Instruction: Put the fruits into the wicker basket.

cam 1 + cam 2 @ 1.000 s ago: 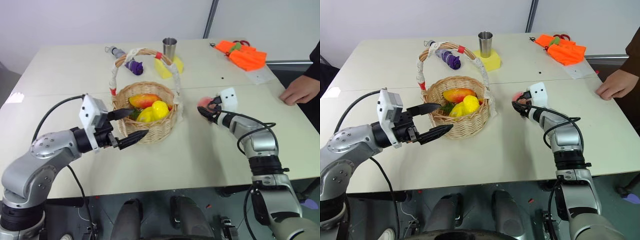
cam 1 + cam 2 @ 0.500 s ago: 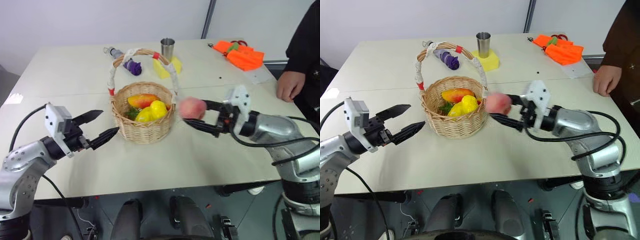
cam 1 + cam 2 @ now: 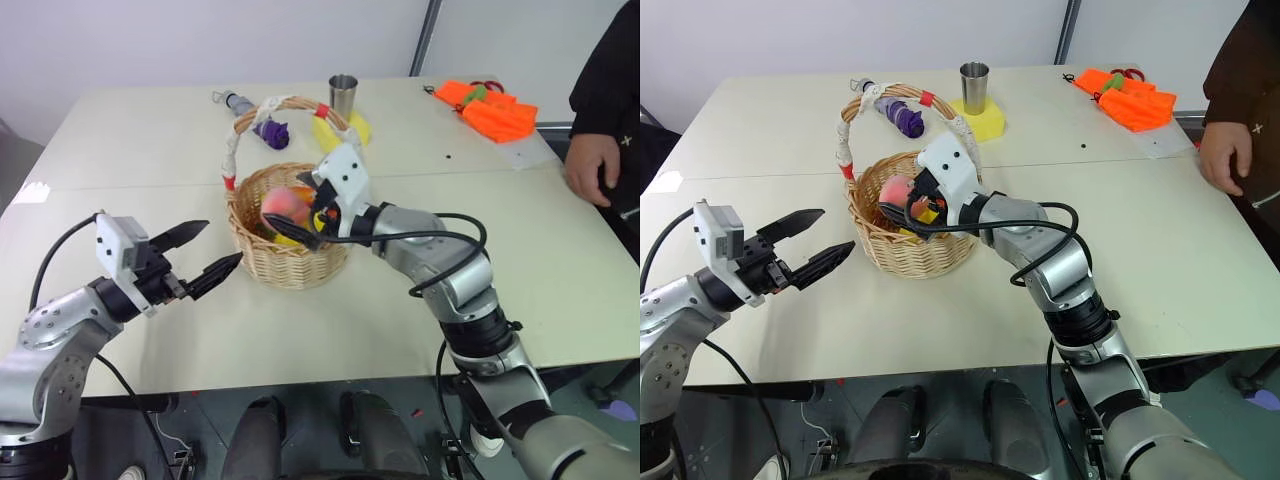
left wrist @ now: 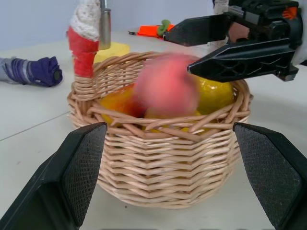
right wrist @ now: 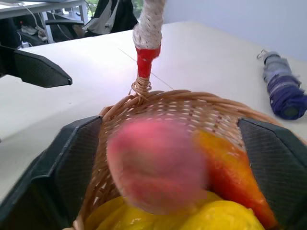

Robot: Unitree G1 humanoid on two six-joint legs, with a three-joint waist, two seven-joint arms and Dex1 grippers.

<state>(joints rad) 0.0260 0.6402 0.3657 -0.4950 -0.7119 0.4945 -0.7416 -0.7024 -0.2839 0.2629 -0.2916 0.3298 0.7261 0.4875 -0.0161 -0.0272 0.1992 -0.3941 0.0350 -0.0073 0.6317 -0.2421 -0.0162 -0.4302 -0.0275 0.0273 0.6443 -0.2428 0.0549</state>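
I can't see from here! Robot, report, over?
Left gripper open, beside round tan wicker basket. Right gripper open over basket, pinkish-orange peach dropping in. Nothing blocking.

pinkish-red peach [image 3: 284, 203] above light-tan woven wicker basket [image 3: 285, 262], its handle white with red bands; beside the basket, purple bundle [image 3: 268, 130], pale yellow block [image 3: 352, 131].

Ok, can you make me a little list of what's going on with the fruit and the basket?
Basket: round tan wicker basket with tall white-wrapped handle, on the pale table
Peach: round pinkish peach blurred, over the basket's opening
Right pincer: open, above the basket, beside the peach
Left pincer: open, holding nothing, beside the basket
Already inside: bumpy yellow lemon
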